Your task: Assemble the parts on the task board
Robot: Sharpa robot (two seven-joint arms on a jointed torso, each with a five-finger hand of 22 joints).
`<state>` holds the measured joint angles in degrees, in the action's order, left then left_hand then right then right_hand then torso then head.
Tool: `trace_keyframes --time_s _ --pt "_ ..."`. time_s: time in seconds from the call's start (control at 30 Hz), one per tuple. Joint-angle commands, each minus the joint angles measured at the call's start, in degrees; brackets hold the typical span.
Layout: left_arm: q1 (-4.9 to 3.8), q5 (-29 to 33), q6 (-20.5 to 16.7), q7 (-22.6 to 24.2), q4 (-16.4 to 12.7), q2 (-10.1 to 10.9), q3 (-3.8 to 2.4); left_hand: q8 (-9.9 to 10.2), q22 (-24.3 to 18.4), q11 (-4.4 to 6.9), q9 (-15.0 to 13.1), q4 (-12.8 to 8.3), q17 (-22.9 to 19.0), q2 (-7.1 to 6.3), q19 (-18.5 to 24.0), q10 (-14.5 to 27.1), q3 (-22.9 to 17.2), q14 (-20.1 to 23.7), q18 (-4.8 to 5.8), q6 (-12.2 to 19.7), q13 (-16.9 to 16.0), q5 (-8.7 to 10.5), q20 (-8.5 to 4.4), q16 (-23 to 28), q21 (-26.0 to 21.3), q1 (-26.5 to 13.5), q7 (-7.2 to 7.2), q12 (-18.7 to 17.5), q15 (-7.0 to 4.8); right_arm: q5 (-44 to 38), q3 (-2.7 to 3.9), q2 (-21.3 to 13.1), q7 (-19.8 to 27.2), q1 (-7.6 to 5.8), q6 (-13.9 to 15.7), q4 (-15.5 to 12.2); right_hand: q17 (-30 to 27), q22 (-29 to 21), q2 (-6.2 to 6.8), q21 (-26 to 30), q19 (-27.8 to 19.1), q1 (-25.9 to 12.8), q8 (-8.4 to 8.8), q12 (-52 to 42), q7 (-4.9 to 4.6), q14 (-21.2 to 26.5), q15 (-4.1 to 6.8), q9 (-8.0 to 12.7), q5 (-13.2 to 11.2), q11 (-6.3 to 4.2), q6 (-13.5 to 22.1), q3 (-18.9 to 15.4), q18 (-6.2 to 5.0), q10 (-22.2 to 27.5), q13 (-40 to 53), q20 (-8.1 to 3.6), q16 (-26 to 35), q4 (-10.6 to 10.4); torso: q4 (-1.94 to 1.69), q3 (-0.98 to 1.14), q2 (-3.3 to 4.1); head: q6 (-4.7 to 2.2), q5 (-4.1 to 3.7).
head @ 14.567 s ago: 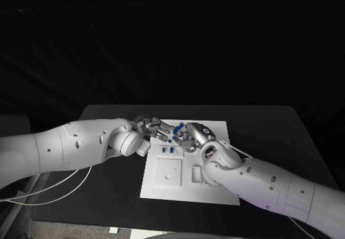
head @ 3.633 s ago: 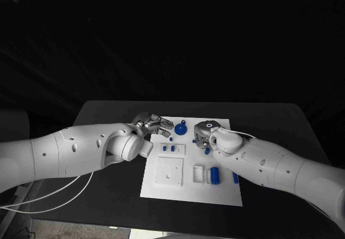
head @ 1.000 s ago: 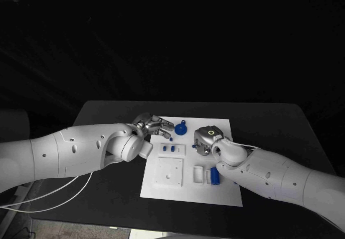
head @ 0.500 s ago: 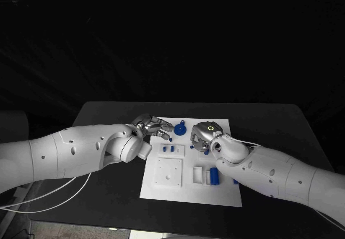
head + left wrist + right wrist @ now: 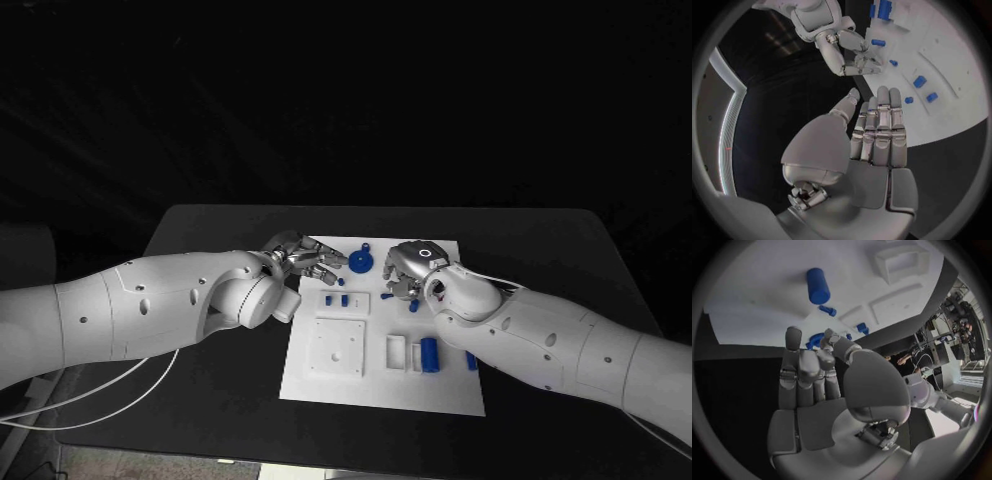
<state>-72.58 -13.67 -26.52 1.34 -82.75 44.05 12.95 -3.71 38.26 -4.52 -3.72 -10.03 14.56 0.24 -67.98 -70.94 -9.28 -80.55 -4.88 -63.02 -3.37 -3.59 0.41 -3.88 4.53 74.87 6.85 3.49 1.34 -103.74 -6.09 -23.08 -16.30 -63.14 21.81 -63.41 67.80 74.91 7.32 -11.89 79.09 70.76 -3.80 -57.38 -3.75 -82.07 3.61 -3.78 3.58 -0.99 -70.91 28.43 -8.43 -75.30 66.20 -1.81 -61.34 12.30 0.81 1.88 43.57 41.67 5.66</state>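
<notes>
The head camera looks steeply down at the counter; both wrist cameras sit close behind their palms, sharing the task board.

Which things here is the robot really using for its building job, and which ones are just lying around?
For the job:
- white task board
- blue cylinder part
- round blue disc part
- two small blue block parts
- left hand
- right hand

Just lying about:
- black table
- white cable hanging off the table's edge
</notes>
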Motion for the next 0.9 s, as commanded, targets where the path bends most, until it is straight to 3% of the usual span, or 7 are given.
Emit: trace_keyframes --time_s 0.03,0.13,0.23,0.4,0.67,0.9 --pt "-0.06 -0.6 0.8 -0.1 -0.2 0.0 -0.05 0.0 -0.2 -0.12 0.0 -0.1 0.1 0.02 -0.2 0.4 0.3 -0.4 0.77 0.4 0.1 -0.15 0.06 0.2 -0.1 0.5 0.11 -0.2 0.14 1.2 -0.01 0.2 1.7 -0.05 -6.0 0.6 -0.3 -0.6 0.79 1.1 -0.2 0.7 0.17 -0.1 -0.67 0.8 -0.38 0.1 0.3 0.41 3.1 -5.4 0.86 1.0 -1.0 -0.41 0.2 -0.7 0.05 0.04 0.0 0.07 0.1" --pt "-0.07 -0.6 0.8 -0.1 -0.2 0.0 -0.05 0.0 -0.6 -0.13 0.0 -0.1 0.1 0.01 -0.2 0.4 0.4 -0.4 0.79 0.3 0.1 -0.16 0.06 0.2 0.0 0.6 0.1 -0.2 0.14 0.8 -0.2 0.8 2.1 -0.09 -7.0 1.6 -0.6 -1.9 1.54 2.2 0.3 1.5 0.25 -0.5 -1.08 1.3 -0.51 0.3 -0.4 0.83 5.4 -10.7 1.5 1.9 -2.2 -0.67 0.1 -2.4 0.02 0.02 0.0 0.04 0.03" --pt "-0.07 -0.6 0.9 0.0 -0.2 -0.1 -0.05 0.0 -0.6 -0.13 0.0 -0.1 0.1 0.01 -0.2 0.4 0.4 -0.4 0.79 0.3 0.1 -0.16 0.06 0.2 0.0 0.6 0.1 -0.2 0.14 0.5 -0.51 1.5 2.5 -0.1 -7.6 2.6 -0.9 -2.7 1.72 2.9 0.6 2.2 0.34 -1.4 -1.2 1.4 -0.62 0.2 -0.4 0.79 5.7 -12.7 1.76 2.5 -3.4 -0.61 -0.2 -3.5 -0.17 0.01 0.05 0.02 -0.1" --pt "-0.06 -0.6 1.1 0.0 -0.1 -0.2 -0.05 0.0 -0.6 -0.12 0.1 -0.1 0.1 0.02 -0.3 0.4 0.4 -0.4 0.8 0.3 0.1 -0.17 0.05 0.2 0.0 0.5 0.1 -0.2 0.14 0.1 -1.24 2.5 3.1 -0.11 -8.9 3.9 -1.0 -2.7 1.58 3.0 0.7 2.2 0.22 -1.8 -1.11 1.5 -0.62 0.2 -0.2 0.86 5.4 -12.6 1.67 2.6 -3.8 -0.6 -0.4 -3.6 -0.35 -0.05 0.06 0.09 -0.14" --pt "-0.06 -0.6 1.3 0.1 -0.1 -0.3 -0.05 0.0 -0.8 -0.14 0.1 -0.1 0.2 0.02 -0.3 0.4 0.5 -0.3 0.82 0.3 0.1 -0.18 0.06 0.2 0.1 0.5 0.1 -0.2 0.15 0.0 -1.95 3.5 3.7 -0.09 -9.3 4.8 -1.0 -2.5 0.94 2.9 0.9 1.9 0.26 -2.5 -0.78 1.3 -0.47 0.2 -0.1 0.64 4.2 -11.9 1.51 2.4 -4.0 -0.55 -0.8 -3.7 -0.12 -0.06 0.04 0.19 0.18" --pt "-0.06 -0.6 1.4 0.1 -0.1 -0.4 -0.05 0.0 -0.8 -0.14 0.1 -0.1 0.2 0.02 -0.3 0.4 0.5 -0.3 0.82 0.3 0.1 -0.18 0.06 0.2 0.1 0.5 0.1 -0.2 0.15 0.0 -2.14 4.1 3.8 -0.08 -9.1 5.1 -0.9 -1.9 -0.28 2.7 1.0 1.7 0.16 -3.0 -0.32 1.1 -0.18 0.1 -0.7 0.29 2.5 -7.9 1.44 2.2 -4.1 -0.71 -1.2 -3.2 -0.18 -0.04 0.02 0.26 0.28"
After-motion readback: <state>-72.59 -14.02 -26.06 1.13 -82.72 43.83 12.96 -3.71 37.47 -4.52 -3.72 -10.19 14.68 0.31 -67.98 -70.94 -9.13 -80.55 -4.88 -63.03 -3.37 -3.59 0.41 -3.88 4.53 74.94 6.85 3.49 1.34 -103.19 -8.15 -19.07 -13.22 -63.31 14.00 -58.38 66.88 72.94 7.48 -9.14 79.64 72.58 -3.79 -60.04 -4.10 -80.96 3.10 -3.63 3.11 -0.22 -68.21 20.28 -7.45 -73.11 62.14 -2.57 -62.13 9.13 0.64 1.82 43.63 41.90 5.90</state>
